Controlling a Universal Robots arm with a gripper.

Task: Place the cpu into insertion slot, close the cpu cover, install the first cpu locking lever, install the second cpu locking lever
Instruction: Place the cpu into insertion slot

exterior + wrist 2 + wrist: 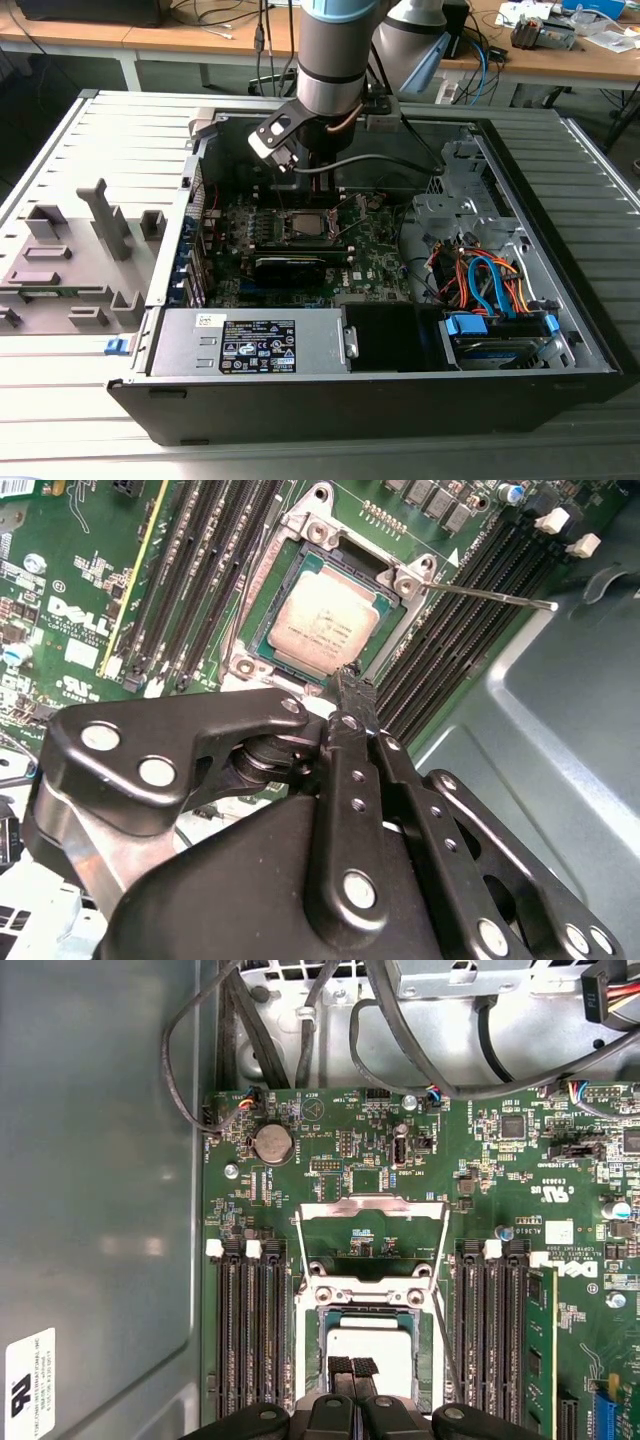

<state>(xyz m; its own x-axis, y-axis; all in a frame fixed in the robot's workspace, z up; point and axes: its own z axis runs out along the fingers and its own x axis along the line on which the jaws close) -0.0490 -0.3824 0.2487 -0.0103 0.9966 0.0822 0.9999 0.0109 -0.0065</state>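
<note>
The open computer case (380, 400) lies on its side on the grey slatted desk (60, 420). The green motherboard (385, 250) is facing up inside it. The robot arm (335, 50) comes down from above into the far part of the case, over the middle of the board.

The cpu (325, 625) lies flat inside the insertion slot (322, 1345), with its dull silver top up. The cpu cover (370, 1205) is open. It is folded back away from the slot, and the green board is visible through its square cut-out. One thin locking lever (490, 593) is unlatched and sticks out sideways over the black memory slots (245, 1330).

The gripper (352, 1368) has its two fingers pressed together and holds nothing. In both wrist views its tip is at one edge of the cpu, but I cannot tell if it touches the chip.

In the exterior view, a grey power supply (250, 345) sits at the near wall of the case. A grey plastic fixture (80, 260) stands on the desk at the exterior view's left.
</note>
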